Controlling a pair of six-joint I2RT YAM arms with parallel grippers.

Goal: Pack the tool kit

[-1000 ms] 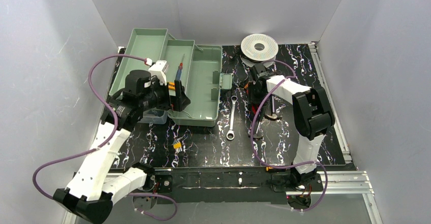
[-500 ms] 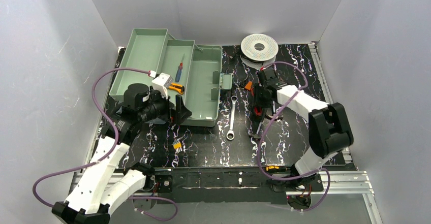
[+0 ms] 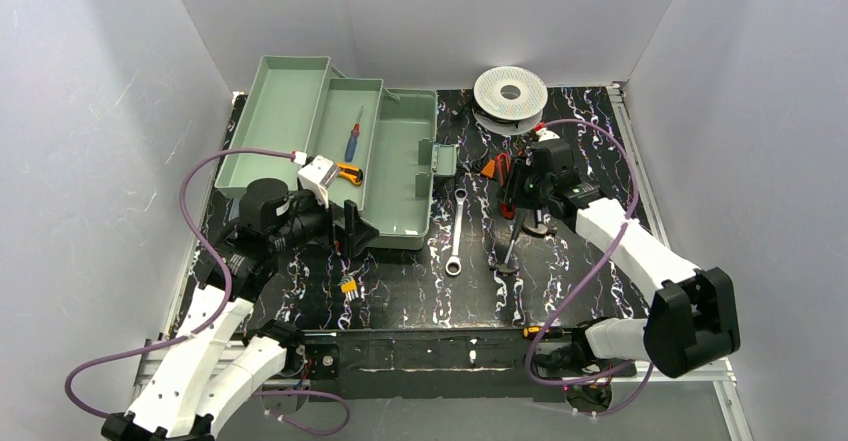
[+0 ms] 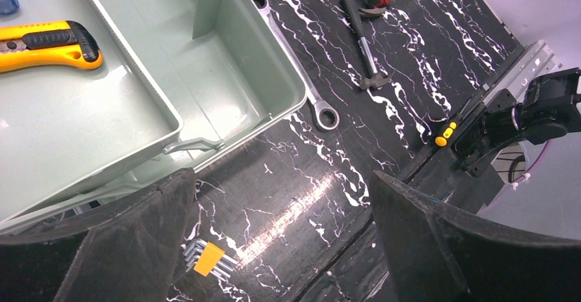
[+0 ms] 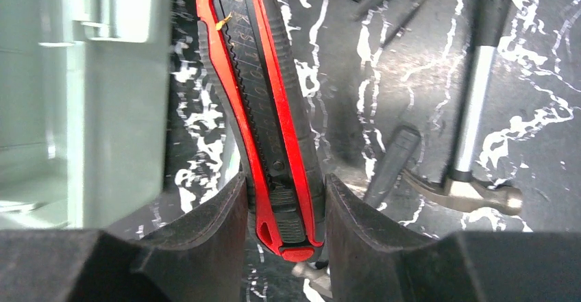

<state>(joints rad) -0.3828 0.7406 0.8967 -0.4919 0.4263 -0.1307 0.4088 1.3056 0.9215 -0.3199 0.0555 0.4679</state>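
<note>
Progress check on the kit packing: I'd call it maybe a third done, going by how things lie.

The green toolbox (image 3: pixel 395 176) sits open at the back left of the tabletop (image 3: pixel 400 291), with its inner tray (image 3: pixel 280 121) out to the left side and nothing in it. Only 2 tools are inside the box: a yellow knife (image 4: pixel 44 42) and a small screwdriver (image 3: pixel 353 133).

The right claw (image 5: pixel 284 213) is pinching a red-and-black tool (image 5: pixel 264 96) by 1 end. It looks like a second utility knife, and it seems to be hanging just above the tabletop, a bit right of the box. So that one looks like the next to go in.

The left claw (image 4: pixel 288 247) is spread wide with nothing in it, hovering at the near edge of the box.

Left out on the tabletop:
- wrench (image 4: pixel 294 62), just beside the box's right wall
- 2 hammers, a little further right
- hex key set (image 4: pixel 205 257), in front of the box
- some orange-handled thing (image 3: pixel 488 168) I can't make out

So by my count that's at least 5 loose tools plus the 1 in the claw, then the tray has to go in and the lid has to be shut and latched. The white spool (image 3: pixel 510 91) at the back isn't part of the kit.
</note>
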